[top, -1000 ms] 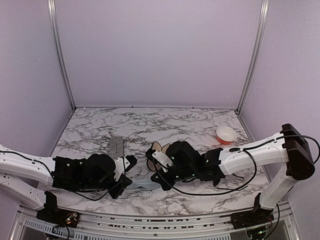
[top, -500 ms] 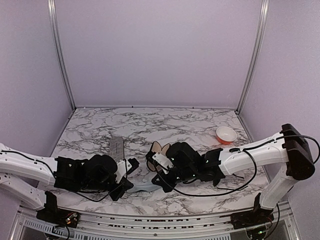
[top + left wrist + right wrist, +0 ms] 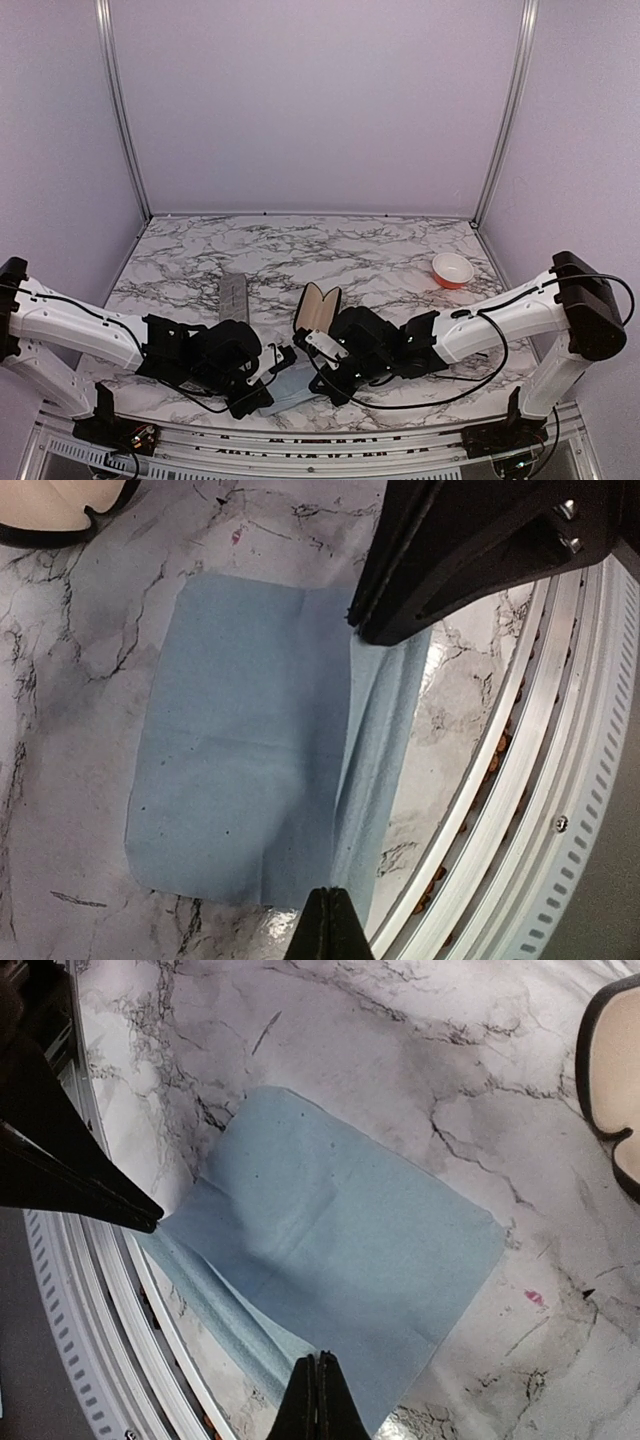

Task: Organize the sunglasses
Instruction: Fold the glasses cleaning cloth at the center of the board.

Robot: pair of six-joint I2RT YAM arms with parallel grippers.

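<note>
Sunglasses: partly in sight on the table by my right arm. Open case (image 3: 318, 303) lies just beyond my jaws. Left jaws and right jaws are both pressed together. Each seems to pinch the near edge of the blue cloth (image 3: 240, 770), raised in a ridge between them. Risk: an uneven pull skews the fold, or the cloth drags over the desk (image 3: 380, 240) lip.
</note>
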